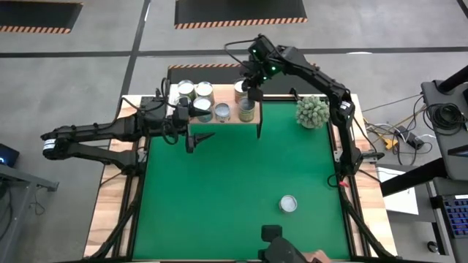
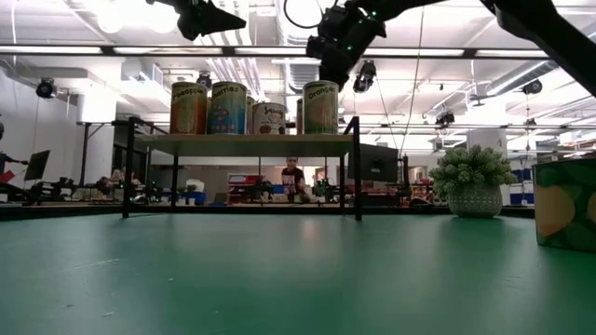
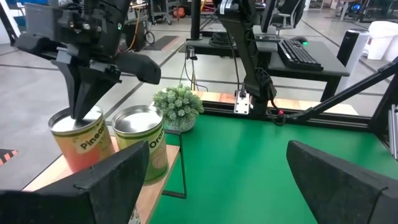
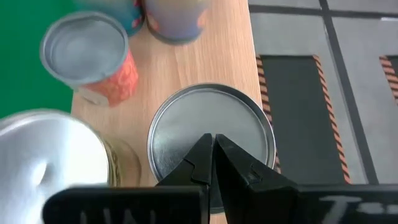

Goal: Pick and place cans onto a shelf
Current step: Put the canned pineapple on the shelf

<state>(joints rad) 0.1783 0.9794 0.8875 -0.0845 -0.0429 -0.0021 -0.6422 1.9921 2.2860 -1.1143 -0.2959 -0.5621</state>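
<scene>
Two arms reach to the shelf (image 1: 219, 126).
The right gripper (image 4: 212, 149), pinched closed, hangs over a can (image 4: 211, 134); the left gripper (image 1: 191, 142) gapes wide, holding nothing.

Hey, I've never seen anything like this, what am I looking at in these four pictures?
Two robot arms are stocking tins onto a small wooden shelf at the back of a green table. One picture looks down from above, one looks level across the table, and two come from cameras on the wrists. The right hand is shut, its tips over a tin's lid, holding nothing. The left hand is open and empty beside the shelf. One tin waits on the table, well away from a fuzzy plant.
</scene>
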